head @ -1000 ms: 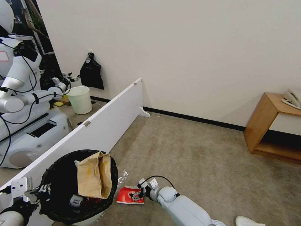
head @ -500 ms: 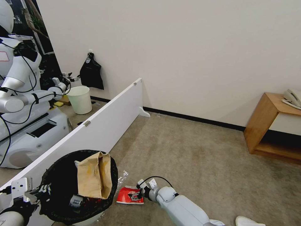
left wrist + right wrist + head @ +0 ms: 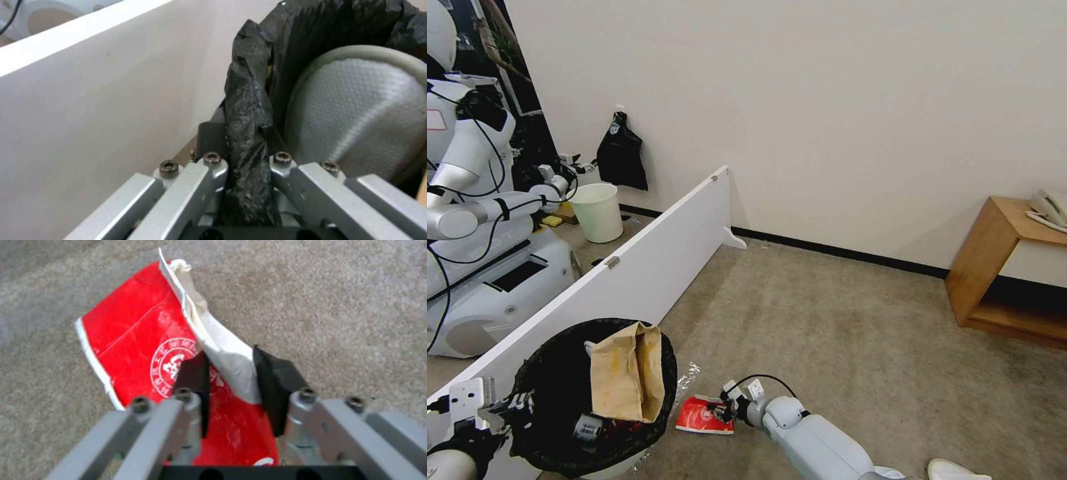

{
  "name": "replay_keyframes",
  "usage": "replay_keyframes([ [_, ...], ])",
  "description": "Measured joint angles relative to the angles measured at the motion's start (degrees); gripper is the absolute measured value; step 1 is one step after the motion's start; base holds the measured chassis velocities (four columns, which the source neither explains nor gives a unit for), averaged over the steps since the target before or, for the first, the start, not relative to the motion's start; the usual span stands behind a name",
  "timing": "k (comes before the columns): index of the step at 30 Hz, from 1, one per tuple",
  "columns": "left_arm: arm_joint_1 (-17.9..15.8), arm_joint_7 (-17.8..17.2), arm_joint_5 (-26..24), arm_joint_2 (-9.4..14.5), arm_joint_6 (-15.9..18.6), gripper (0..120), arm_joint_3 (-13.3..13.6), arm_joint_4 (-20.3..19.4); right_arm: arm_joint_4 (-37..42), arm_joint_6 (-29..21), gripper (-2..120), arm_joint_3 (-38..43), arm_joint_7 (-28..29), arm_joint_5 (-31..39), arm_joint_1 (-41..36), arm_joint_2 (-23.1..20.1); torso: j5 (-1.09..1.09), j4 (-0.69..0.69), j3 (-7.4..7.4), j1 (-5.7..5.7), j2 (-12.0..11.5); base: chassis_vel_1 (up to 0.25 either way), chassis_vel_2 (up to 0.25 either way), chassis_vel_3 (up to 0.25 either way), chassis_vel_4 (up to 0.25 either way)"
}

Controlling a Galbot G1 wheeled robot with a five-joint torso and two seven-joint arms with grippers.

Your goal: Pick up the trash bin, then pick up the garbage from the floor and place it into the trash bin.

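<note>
Your left gripper (image 3: 514,405) sits at the lower left of the head view, against the near rim of the trash bin (image 3: 560,373). In the left wrist view its jaws are pressed together on a bunched fold of the black bag (image 3: 249,133) that lines the bin, so the left gripper (image 3: 244,173) is pinching that liner at the rim. Beside the fold you can see a white slipper (image 3: 365,116) resting inside the bin. From the head camera the bin also holds a crumpled brown paper bag (image 3: 626,373) standing above the rim, and a small dark-capped bottle (image 3: 586,427) lower down. The bin stands close against a long white partition board (image 3: 647,267).

Your right gripper (image 3: 719,415) is low over the floor (image 3: 840,333), just to the right of the bin, at the red-white packet (image 3: 704,417). In the right wrist view the packet (image 3: 146,340) lies on the carpet with one white edge lifted, and the two black pads (image 3: 273,373) of the right gripper (image 3: 231,380) straddle that raised edge. The jaws are narrowly spread around it; whether the pads already press on the packet is hard to tell from this angle.

A scrap of clear wrapper (image 3: 688,375) lies on the carpet between the bin and the packet. Another white slipper (image 3: 954,470) shows at the bottom edge, well apart from the packet.
</note>
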Motion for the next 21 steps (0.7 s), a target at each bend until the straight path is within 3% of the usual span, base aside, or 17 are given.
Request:
replay_keyframes([
  [2,0.0,0.0,0.0,0.0,0.0,4,0.0,0.0,-0.2,0.1,10,0.1,-0.2,0.0,-0.1,-0.1,0.00,0.00,0.00,0.00,0.0,0.000,0.000,0.000,0.000],
  [6,0.0,0.0,0.0,0.0,0.0,4,0.0,0.0,-0.4,0.2,0,0.2,-0.4,0.0,-0.2,-0.1,0.00,0.01,0.00,0.00,0.0,0.000,0.000,0.000,0.000],
  [21,-0.2,0.0,-0.2,0.3,0.0,4,0.1,0.4,2.1,0.3,0,1.0,-0.7,-0.2,-0.6,-1.5,0.00,0.00,0.00,0.00,0.0,0.000,0.000,0.000,0.000],
])
